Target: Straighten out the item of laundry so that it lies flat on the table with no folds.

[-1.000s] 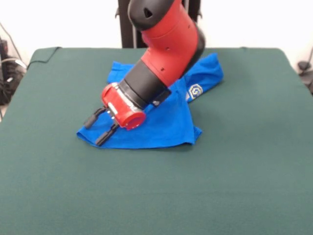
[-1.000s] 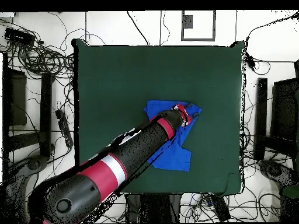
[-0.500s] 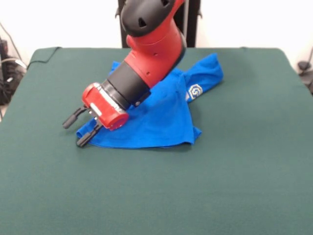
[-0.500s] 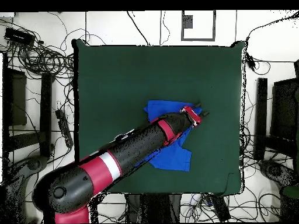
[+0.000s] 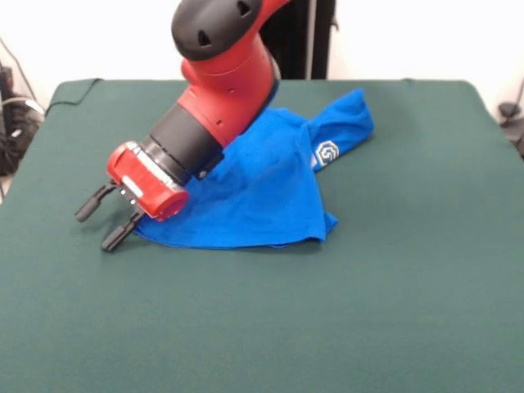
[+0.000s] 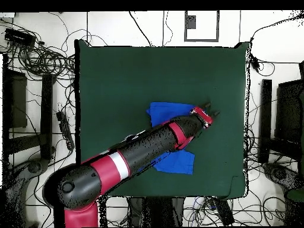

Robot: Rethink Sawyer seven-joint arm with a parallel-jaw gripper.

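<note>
The royal-blue T-shirt point(image 5: 262, 190) lies rumpled on the dark green table point(image 5: 368, 311), with one part folded up at the far right and a white logo point(image 5: 327, 153) showing. My gripper point(image 5: 98, 227) is open and empty. It hangs just above the bare cloth, past the shirt's left corner point(image 5: 143, 233) in the front view. The arm crosses over the shirt's left part and hides it. In the overhead view the gripper point(image 6: 209, 111) sits just right of the shirt point(image 6: 163, 111), over the table point(image 6: 130, 77).
The tablecloth has a small fold at the far-left corner point(image 5: 74, 88). A black stand point(image 5: 295, 41) rises behind the table. Cables point(image 6: 41, 59) and dark equipment point(image 6: 285, 119) lie on the floor around the table.
In the front view the open gripper has swept left across the shirt's left corner and off it onto bare table. The shirt has barely shifted.
</note>
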